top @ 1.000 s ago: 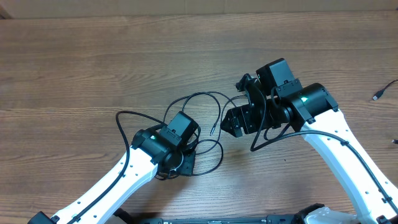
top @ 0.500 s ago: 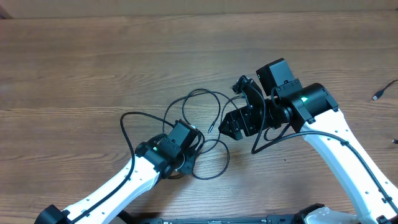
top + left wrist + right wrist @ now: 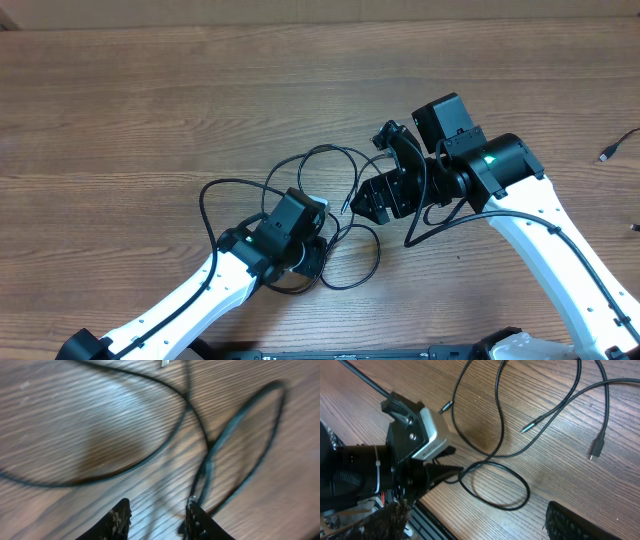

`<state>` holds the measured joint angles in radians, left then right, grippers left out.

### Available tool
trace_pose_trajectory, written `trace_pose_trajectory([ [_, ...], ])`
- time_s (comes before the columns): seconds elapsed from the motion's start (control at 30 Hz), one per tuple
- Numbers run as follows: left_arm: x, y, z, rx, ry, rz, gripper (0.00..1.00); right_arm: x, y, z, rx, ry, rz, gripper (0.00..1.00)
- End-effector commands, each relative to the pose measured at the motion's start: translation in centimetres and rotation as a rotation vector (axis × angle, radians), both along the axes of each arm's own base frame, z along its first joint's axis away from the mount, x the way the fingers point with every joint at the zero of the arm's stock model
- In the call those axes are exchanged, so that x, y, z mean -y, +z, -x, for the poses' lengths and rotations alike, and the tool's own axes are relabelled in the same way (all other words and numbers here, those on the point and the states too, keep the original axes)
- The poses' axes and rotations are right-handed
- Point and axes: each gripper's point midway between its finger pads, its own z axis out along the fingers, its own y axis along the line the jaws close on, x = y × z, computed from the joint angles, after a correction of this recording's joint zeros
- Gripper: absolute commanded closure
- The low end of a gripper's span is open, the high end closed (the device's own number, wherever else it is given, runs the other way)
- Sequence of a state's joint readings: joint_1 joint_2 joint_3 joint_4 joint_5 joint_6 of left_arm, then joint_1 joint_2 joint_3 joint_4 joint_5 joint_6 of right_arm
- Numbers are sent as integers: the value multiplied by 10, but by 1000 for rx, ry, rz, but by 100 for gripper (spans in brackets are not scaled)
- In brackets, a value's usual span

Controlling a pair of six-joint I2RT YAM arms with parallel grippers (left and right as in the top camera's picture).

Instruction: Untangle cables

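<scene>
The cables (image 3: 330, 149) sprawl in overlapping loops mid-bench (image 3: 150, 100), with one narrow loop running far-right from the left hand (image 3: 158, 505). That hand is the nearer and sits low, its fingers (image 3: 120, 520) apart with a strand at the right tip. The right hand (image 3: 475, 507) hangs above, spread wide and empty.

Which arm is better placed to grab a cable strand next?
Left. The left end effector sits low at the cables, jaws apart, one strand running up to its finger. The right end effector is open but hangs higher, beside the loops.
</scene>
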<state>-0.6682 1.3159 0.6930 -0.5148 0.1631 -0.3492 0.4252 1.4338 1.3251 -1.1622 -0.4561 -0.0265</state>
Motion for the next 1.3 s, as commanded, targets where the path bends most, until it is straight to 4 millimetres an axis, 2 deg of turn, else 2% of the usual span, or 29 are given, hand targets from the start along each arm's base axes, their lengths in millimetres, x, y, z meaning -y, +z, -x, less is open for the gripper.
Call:
trace_pose_trajectory([
  [0.0, 25, 22, 2, 27, -119, 109, 63, 0, 2, -2, 8, 2, -11, 13],
  [0.1, 29, 26, 1, 44, -144, 122, 62, 0, 2, -2, 8, -5, -12, 12],
  [0.2, 29, 26, 2, 39, -146, 123, 62, 1, 2, -4, 10, -17, -12, 7],
  [0.4, 29, 26, 3, 33, -149, 126, 67, 2, 3, -7, 10, -38, -12, 6],
  [0.6, 25, 17, 6, 22, -143, 109, 63, 2, 3, -8, 11, -37, -12, 5],
  [1.0, 17, -3, 13, 1, -108, 101, 62, 3, 2, -6, 4, -37, -10, 5],
  [1.07, 18, -4, 12, 2, -91, 112, 65, 3, 2, -6, 4, -37, -9, 5],
  [1.13, 20, -3, 9, 12, -84, 125, 75, 3, 2, -6, 4, -37, -9, 5],
  [1.27, 22, -2, 6, 26, -84, 134, 75, 0, 3, -5, -3, -30, -25, 5],
])
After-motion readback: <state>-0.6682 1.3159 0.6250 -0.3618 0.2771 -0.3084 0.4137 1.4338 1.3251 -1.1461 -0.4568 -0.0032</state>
